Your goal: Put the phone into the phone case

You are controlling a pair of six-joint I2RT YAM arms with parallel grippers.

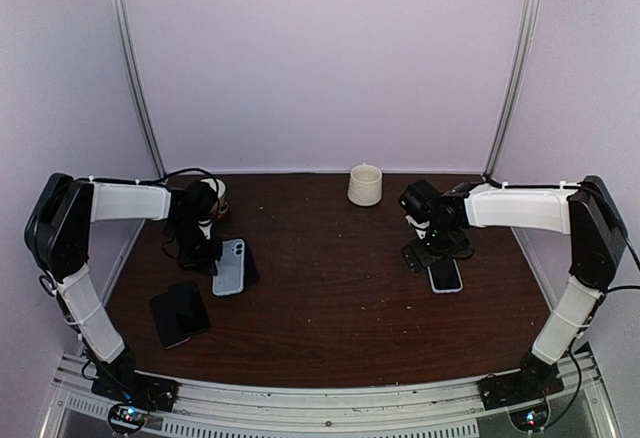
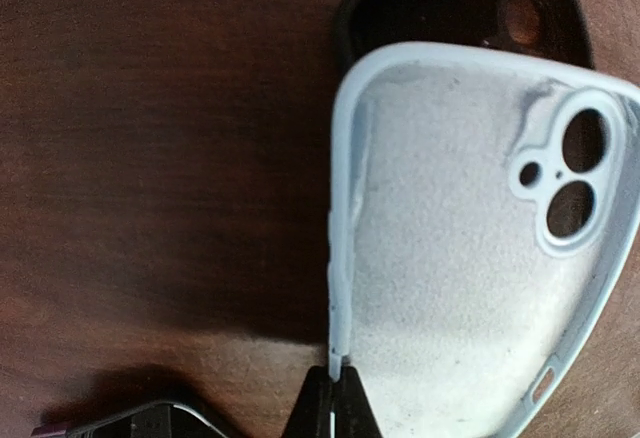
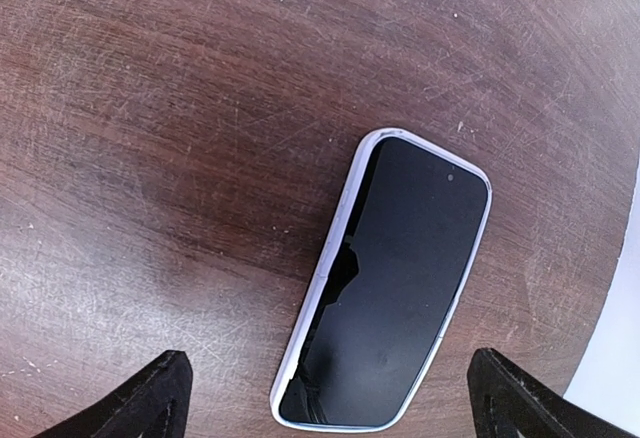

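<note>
Two arms of mine stand at the near edge of the table [image 1: 330, 333], one to each side. Nearest on the left lies a dark flat slab [image 1: 180, 313], well apart from anything I am touching; I cannot tell what it is. A little farther out on the right, the phone [image 3: 385, 283] lies flat with its dark screen up and a pale lilac rim around it. My right gripper [image 3: 335, 403] hangs over its far end with the jaws spread as wide as they go, one fingertip off each side of the phone and neither touching it, so it has hold of nothing. On the left at about the same depth, my left gripper [image 2: 335, 403] has its fingers pressed together on the thin side wall of the pale blue case [image 2: 470, 258], pinching it near its middle. That case faces up, showing its grey lining and camera cut-outs, and its far end overlaps a black case [image 2: 450, 8] that lies under and beyond it. Phone and blue case are well apart, across the table from each other. Farthest back, near the rear wall, stands a cream cup [image 1: 365, 185].
</note>
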